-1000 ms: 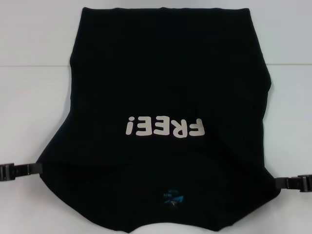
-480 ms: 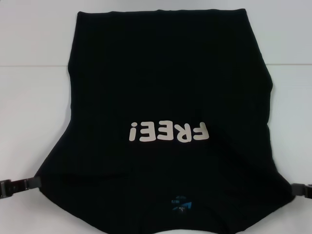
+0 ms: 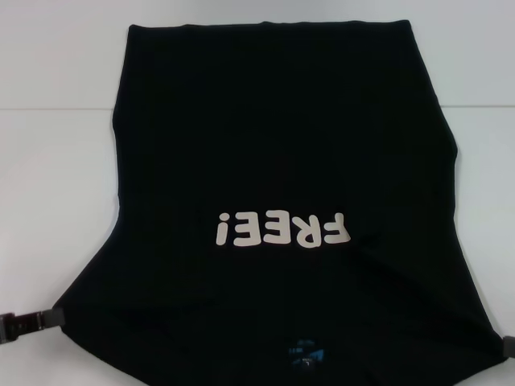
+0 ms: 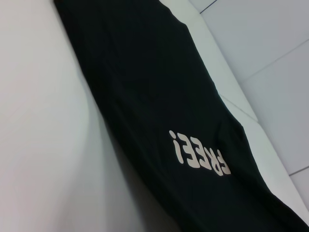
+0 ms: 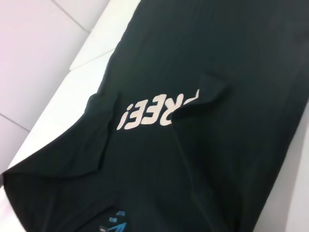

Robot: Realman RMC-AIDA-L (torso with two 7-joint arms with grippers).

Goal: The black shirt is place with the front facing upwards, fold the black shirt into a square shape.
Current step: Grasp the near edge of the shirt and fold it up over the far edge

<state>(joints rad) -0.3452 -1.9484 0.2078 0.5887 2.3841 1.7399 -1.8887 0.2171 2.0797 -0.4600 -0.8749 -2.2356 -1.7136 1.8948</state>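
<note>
Black shirt (image 3: 282, 201) runs 12 to 6; left gripper (image 3: 32, 322) at 8 and right gripper (image 3: 509, 346) at 4 probably pinch its near corners, though I can't tell.

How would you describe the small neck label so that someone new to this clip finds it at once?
Start at the black shirt spread over the white table, then find the pale FREE! lettering across its front. Go from the lettering toward the robot's side: the neck label sits near the shirt's near edge. It is the only blue mark on the dark cloth.
</note>
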